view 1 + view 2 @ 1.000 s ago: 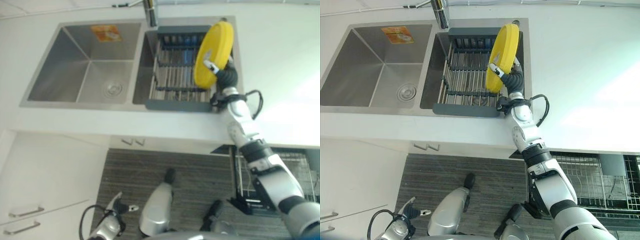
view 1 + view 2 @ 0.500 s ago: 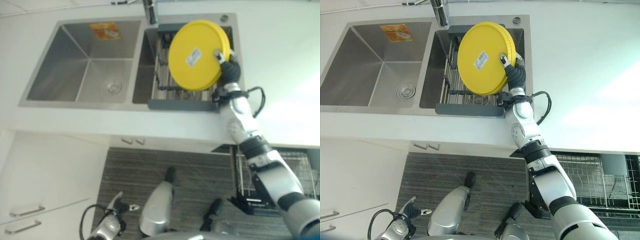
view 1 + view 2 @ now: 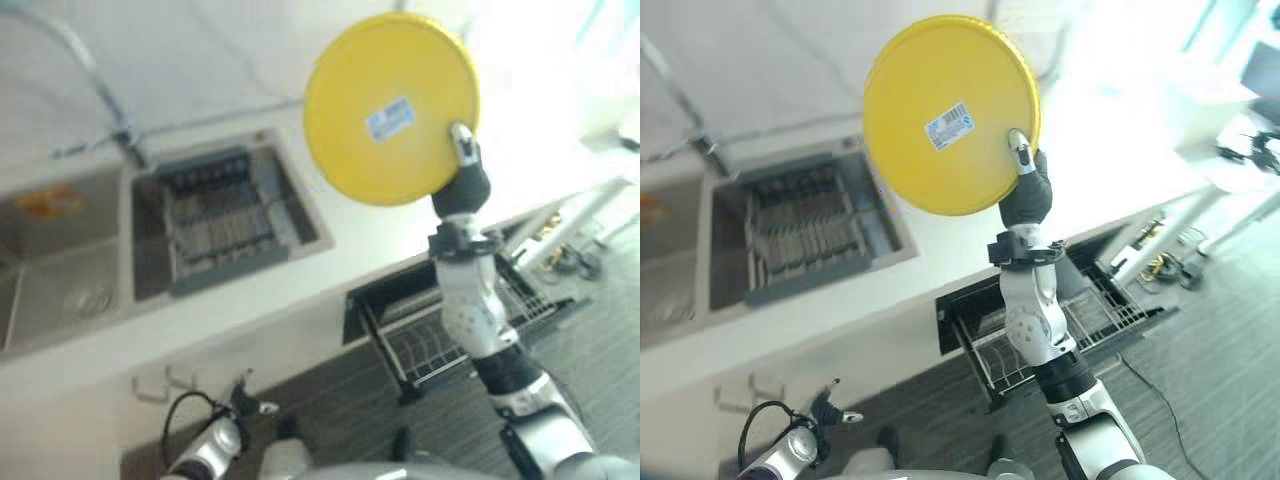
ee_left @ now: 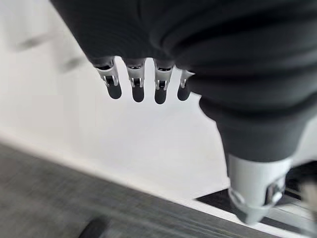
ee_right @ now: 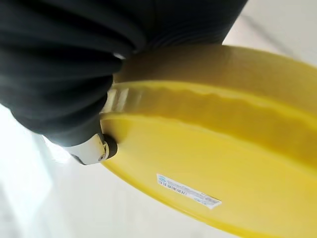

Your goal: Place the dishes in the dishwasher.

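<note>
At the far left of the head views a steel sink basin (image 3: pixel 60 270) was set into the white worktop (image 3: pixel 330 260), and beside it a second basin held a dark dish rack (image 3: pixel 800 235) with metal bars, a tap (image 3: pixel 110 110) rising behind the two. Low in the left eye view the left hand (image 3: pixel 245 400) hung high above the floor, well away from the sink; in its own wrist view its fingers (image 4: pixel 137 89) pointed straight down in a relaxed row with nothing between them, so that hand was open and empty. Further right, the yellow plate (image 3: pixel 950 115) was held high in the air above the worktop, clear of the rack and touching nothing else, its underside with a small white label (image 3: pixel 948 125) turned toward the camera. The right hand (image 3: pixel 1025 190) gripped the plate at its lower right edge: the thumb (image 3: pixel 1019 150) lay pressed against the underside, while the fingers were hidden behind the plate on its other side. In the right wrist view the plate's rim passed straight into the dark ribbed cover of the hand, with the thumb tip on the yellow surface just beside it. Behind the raised forearm, on both sides of it, an open dishwasher (image 3: pixel 380 300) showed its wire rack (image 3: pixel 1040 335) pulled out over the dark striped floor (image 3: pixel 1200 340).
</note>
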Controlling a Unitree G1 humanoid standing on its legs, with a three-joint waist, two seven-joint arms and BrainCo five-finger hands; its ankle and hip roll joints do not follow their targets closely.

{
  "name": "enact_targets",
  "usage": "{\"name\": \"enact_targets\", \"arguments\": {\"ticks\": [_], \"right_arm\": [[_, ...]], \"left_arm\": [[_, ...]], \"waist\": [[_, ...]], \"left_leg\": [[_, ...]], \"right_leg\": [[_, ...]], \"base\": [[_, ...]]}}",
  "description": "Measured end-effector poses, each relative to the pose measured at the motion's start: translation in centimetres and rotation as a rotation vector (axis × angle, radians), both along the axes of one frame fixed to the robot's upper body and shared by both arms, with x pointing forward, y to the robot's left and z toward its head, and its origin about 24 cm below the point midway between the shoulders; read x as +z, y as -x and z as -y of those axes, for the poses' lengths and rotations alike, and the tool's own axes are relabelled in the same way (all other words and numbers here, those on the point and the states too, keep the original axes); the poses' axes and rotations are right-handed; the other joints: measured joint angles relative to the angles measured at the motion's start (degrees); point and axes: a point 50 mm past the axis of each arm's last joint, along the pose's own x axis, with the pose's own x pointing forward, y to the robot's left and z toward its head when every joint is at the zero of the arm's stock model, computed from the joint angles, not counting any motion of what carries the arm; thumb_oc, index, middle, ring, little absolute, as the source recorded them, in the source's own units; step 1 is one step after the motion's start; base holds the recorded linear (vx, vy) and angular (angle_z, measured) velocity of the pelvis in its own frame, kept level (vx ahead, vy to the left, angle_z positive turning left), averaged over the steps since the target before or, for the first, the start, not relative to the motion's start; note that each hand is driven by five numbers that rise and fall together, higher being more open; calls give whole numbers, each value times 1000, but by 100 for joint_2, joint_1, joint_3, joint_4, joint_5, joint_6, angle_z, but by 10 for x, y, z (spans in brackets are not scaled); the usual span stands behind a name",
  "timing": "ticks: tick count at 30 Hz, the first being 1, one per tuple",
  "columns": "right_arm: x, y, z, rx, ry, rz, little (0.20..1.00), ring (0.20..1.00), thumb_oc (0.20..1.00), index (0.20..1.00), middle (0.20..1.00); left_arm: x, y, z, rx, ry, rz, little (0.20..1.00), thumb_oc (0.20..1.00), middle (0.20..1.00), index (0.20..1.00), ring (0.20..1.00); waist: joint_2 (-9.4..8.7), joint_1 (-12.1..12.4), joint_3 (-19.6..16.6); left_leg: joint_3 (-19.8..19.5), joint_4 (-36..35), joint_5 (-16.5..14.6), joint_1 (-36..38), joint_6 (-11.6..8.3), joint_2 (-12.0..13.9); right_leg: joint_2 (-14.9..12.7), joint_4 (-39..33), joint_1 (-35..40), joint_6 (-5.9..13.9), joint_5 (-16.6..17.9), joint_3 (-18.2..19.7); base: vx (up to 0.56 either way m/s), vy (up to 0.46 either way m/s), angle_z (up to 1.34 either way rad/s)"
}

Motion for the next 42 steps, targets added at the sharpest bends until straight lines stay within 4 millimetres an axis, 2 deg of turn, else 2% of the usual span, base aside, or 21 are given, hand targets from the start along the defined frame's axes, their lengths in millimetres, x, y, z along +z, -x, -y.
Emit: {"name": "enact_targets", "arguments": {"ticks": [1, 5, 6, 9, 12, 13, 17, 20, 27, 32, 35, 39, 42], "right_arm": [[-6, 1, 7, -20, 17, -19, 200, 200, 200, 200, 200], [-35, 9, 30, -77, 21, -137, 200, 200, 200, 200, 200], [-38, 11, 38, -102, 19, -150, 200, 200, 200, 200, 200], [-41, 15, 60, -169, 15, -165, 200, 200, 200, 200, 200], [-44, 23, 87, -261, 25, -176, 200, 200, 200, 200, 200], [-46, 24, 90, -272, 27, -185, 200, 200, 200, 200, 200], [-71, 40, 105, -325, 40, -280, 200, 200, 200, 200, 200], [-91, 43, 115, -363, 54, -361, 200, 200, 200, 200, 200], [-117, 42, 119, -373, 62, -468, 200, 200, 200, 200, 200], [-142, 43, 122, -362, 95, -590, 200, 200, 200, 200, 200], [-148, 43, 120, -341, 135, -628, 200, 200, 200, 200, 200], [-157, 42, 111, -300, 200, -662, 200, 200, 200, 200, 200], [-163, 39, 111, -297, 259, -697, 200, 200, 200, 200, 200]], "left_arm": [[-3, 2, 6, -24, 8, -19, 1000, 1000, 1000, 1000, 1000], [-8, 6, 25, -116, 20, -60, 1000, 1000, 1000, 1000, 1000], [-8, 4, 28, -137, 24, -62, 1000, 1000, 1000, 1000, 1000], [-10, 6, 36, -147, 40, -73, 1000, 1000, 1000, 1000, 1000], [-12, 9, 41, -170, 40, -92, 1000, 1000, 1000, 1000, 1000], [-14, 13, 41, -167, 42, -106, 1000, 1000, 1000, 1000, 1000], [-17, 20, 41, -161, 44, -127, 1000, 1000, 1000, 1000, 1000], [-19, 29, 39, -155, 40, -145, 1000, 1000, 1000, 1000, 1000], [-20, 31, 37, -159, 24, -156, 1000, 1000, 1000, 1000, 1000], [-15, 23, 41, -177, 36, -112, 1000, 1000, 1000, 1000, 1000], [-12, 18, 40, -184, 36, -87, 1000, 1000, 1000, 1000, 1000], [-12, 21, 36, -180, 28, -96, 1000, 1000, 1000, 1000, 1000], [-12, 20, 36, -179, 32, -92, 1000, 1000, 1000, 1000, 1000]], "waist": [[96, -88, -70], [247, -393, -156], [260, -528, -158], [325, -667, -154], [331, -710, -147], [339, -722, -140], [316, -739, -36], [274, -759, 40], [293, -703, 300], [462, -685, 569], [456, -658, 708], [466, -628, 728], [494, -563, 903]], "left_leg": [[130, -64, 14, 137, -22, 57], [378, -259, 69, 449, -110, 197], [409, -271, 86, 469, -134, 218], [530, -342, 95, 620, -152, 246], [555, -343, 93, 628, -154, 253], [584, -343, 92, 628, -155, 254], [660, -344, 81, 625, -153, 239], [663, -345, 41, 619, -101, 222], [649, -342, 35, 521, -91, 185], [626, -342, 21, 521, -71, 67], [575, -343, 12, 512, -56, 9], [474, -343, 0, 408, -31, -49], [457, -343, 11, 318, 10, -151]], "right_leg": [[70, -18, 33, -20, 9, 130], [243, -94, 99, -13, -30, 339], [269, -94, 89, -21, -24, 357], [312, -93, 123, -31, -18, 474], [345, -91, 112, -49, -10, 502], [349, -92, 92, -55, -4, 529], [342, -91, 43, -49, 19, 610], [332, -90, 35, -46, 22, 623], [314, -82, -59, -55, 31, 620], [217, -87, -11, -75, 67, 616], [150, -90, 4, -54, 75, 598], [84, -86, -75, -12, 67, 540], [-17, -78, -128, 35, 125, 500]], "base": [[-4, -133, -54], [3, -106, -36], [4, -82, -25], [5, -59, -22], [16, -52, -5], [19, -44, -15], [9, -20, -8], [0, 0, 0], [5, 5, 0], [38, 34, 2], [12, 38, 7], [-38, 72, 12], [15, 110, 5]]}}
